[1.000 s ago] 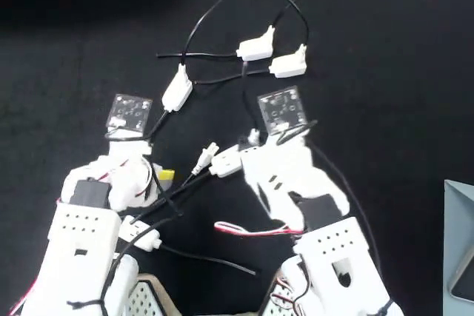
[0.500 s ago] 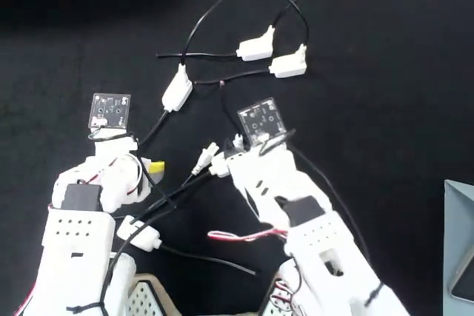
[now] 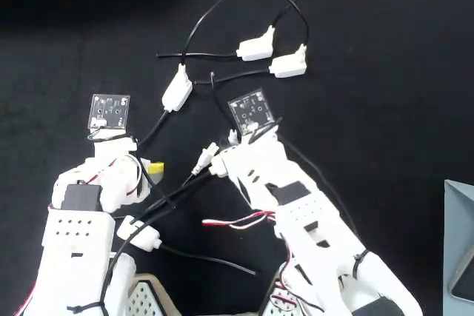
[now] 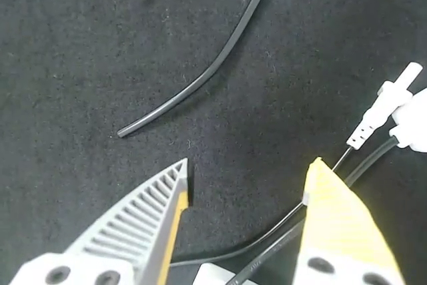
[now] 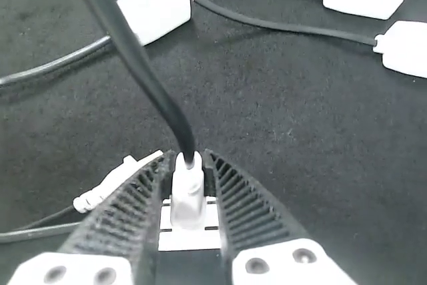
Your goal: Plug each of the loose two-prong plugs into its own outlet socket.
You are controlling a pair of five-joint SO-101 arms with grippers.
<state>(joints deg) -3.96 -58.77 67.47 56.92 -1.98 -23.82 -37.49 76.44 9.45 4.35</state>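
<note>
The right gripper point(image 5: 187, 181) pinches a white plug point(image 5: 187, 199); the left gripper point(image 4: 248, 165) gapes wide. The right arm's marker plate point(image 3: 250, 111) is too small to read. The black table point(image 3: 392, 72) stretches away at 3 o'clock.

One white plug point(image 5: 186, 191) pinched in right end effector point(image 5: 189, 157); second two-prong plug point(image 3: 207, 158) lying flat just beside.
</note>
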